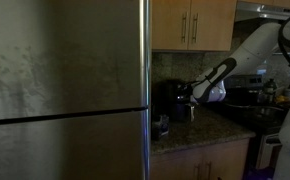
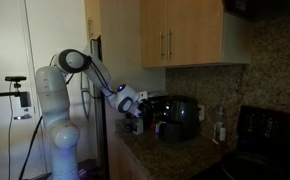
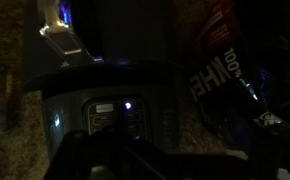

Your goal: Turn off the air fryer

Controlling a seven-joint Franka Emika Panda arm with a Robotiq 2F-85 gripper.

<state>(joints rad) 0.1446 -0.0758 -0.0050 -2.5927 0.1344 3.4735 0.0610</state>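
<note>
The air fryer (image 1: 170, 98) is a glossy black rounded appliance on the granite counter beside the fridge. It also shows in an exterior view (image 2: 181, 117). In the wrist view its front panel (image 3: 115, 115) fills the lower middle, with a small lit spot (image 3: 128, 104) near the panel's top. My gripper (image 1: 191, 101) hangs just in front of the fryer's front face, close to it, as an exterior view (image 2: 135, 112) also shows. Contact cannot be judged. In the wrist view the jaws are lost in the dark along the bottom edge, so whether they are open or shut is unclear.
A tall steel fridge (image 1: 65, 90) stands left of the counter. A small dark container (image 1: 163, 125) sits near the counter's front edge. Wooden cabinets (image 2: 175, 40) hang above. A black stove (image 2: 270, 130) stands to the right. A dark printed packet (image 3: 220, 55) lies beside the fryer.
</note>
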